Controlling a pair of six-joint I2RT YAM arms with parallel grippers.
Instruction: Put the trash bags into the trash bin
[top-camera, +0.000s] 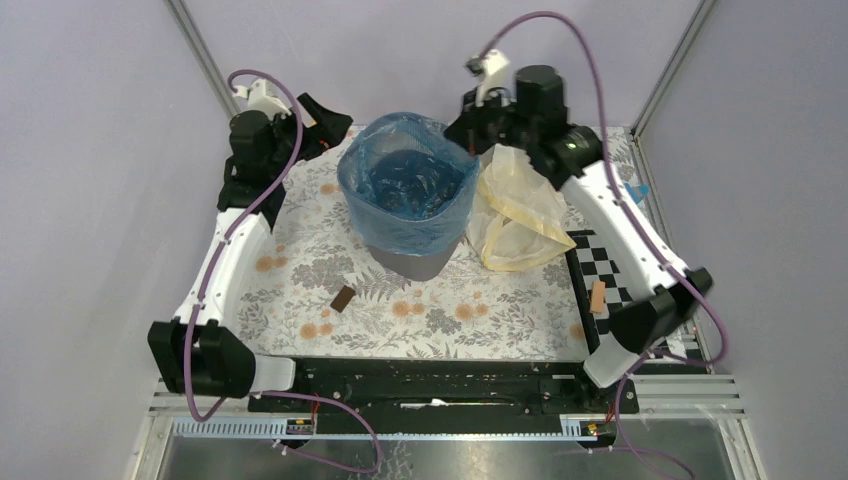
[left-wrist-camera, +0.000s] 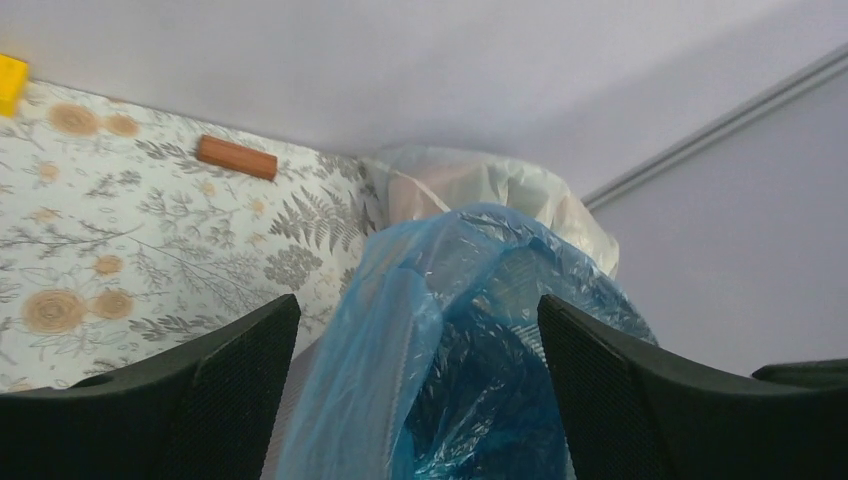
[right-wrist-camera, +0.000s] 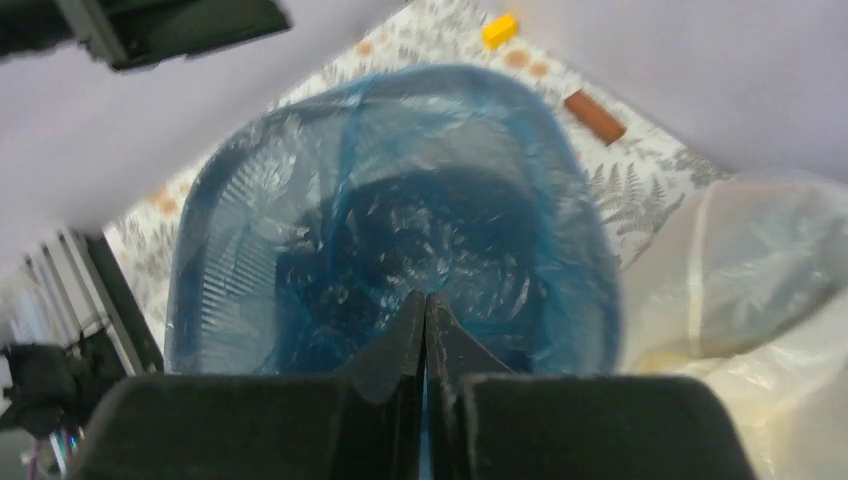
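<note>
The trash bin (top-camera: 416, 263) stands mid-table, lined with a blue trash bag (top-camera: 405, 185) whose film drapes over the rim. A yellowish trash bag (top-camera: 520, 215) lies crumpled on the table against the bin's right side. My left gripper (top-camera: 318, 122) hovers at the bin's back left. In the left wrist view it (left-wrist-camera: 418, 310) is open, its fingers wide on either side of the blue bag (left-wrist-camera: 470, 330) without touching it. My right gripper (top-camera: 470, 128) is at the bin's back right rim. Over the blue bag (right-wrist-camera: 400, 220) it (right-wrist-camera: 427, 297) is shut, nothing between its fingers.
A brown block (top-camera: 342, 299) lies on the floral mat in front of the bin. A checkerboard (top-camera: 600, 262) with an orange piece (top-camera: 597, 297) sits at the right. Another brown block (left-wrist-camera: 236, 157) and a yellow block (left-wrist-camera: 10, 82) lie by the far wall.
</note>
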